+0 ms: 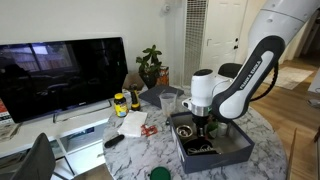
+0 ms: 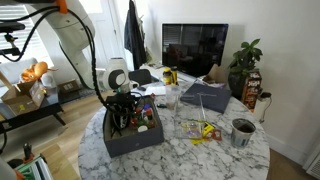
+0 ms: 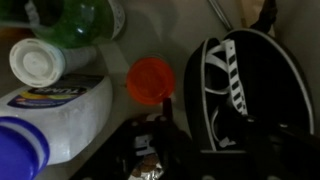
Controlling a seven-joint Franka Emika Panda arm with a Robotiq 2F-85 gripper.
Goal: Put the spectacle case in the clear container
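Wrist view: a white bottle (image 3: 60, 110) and an orange cap (image 3: 150, 78) crowd the left, leaving scant room beside the spectacle case (image 3: 240, 80), black with white stripes, lying in the grey tray (image 1: 222, 157) under the gripper (image 1: 201, 122), its opening impossible to tell.

In the wrist view the top edge cuts the green bottle (image 3: 85, 15), the left edge the white bottle (image 3: 60, 110) and blue cap (image 3: 18, 150), and a dark blur along the bottom hides the jaws. In both exterior views the gripper (image 1: 203, 120) (image 2: 124, 108) has its tips lost inside the grey tray (image 1: 225, 155) (image 2: 135, 142).
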